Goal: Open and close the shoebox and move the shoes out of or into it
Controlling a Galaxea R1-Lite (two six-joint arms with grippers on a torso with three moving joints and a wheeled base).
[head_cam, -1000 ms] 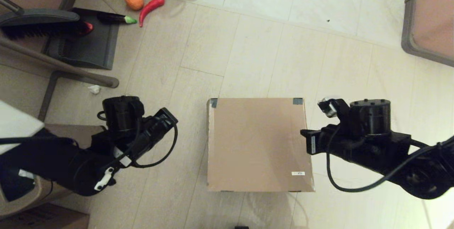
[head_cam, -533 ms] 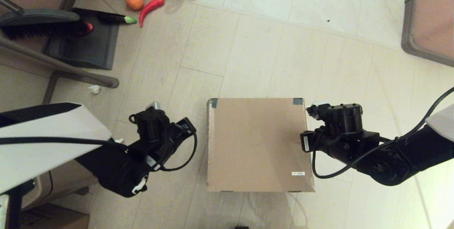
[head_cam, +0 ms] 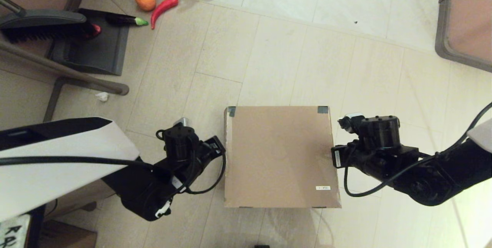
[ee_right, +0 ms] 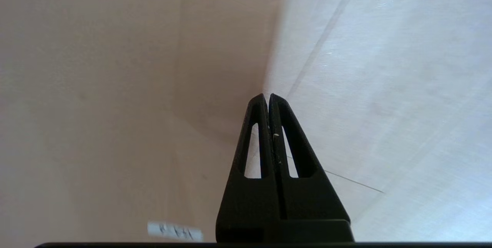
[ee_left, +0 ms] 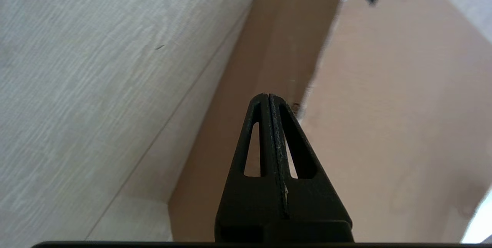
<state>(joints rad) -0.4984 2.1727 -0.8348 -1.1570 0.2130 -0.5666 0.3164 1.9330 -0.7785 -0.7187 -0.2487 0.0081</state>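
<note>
Left claw (ee_left: 268,96) and right claw (ee_right: 268,96), one on each flank of the single shoebox (head_cam: 278,155), both have their fingers pressed together and hold nothing. The shoebox stands on the floor (head_cam: 292,48) with its lid down; the head view counts two dark tape patches at its far corners and one white sticker (head_cam: 323,188). Only the wrist views show the fingertips, each near a side edge of the lid; only the head view shows one red chilli (head_cam: 164,7) far left.
</note>
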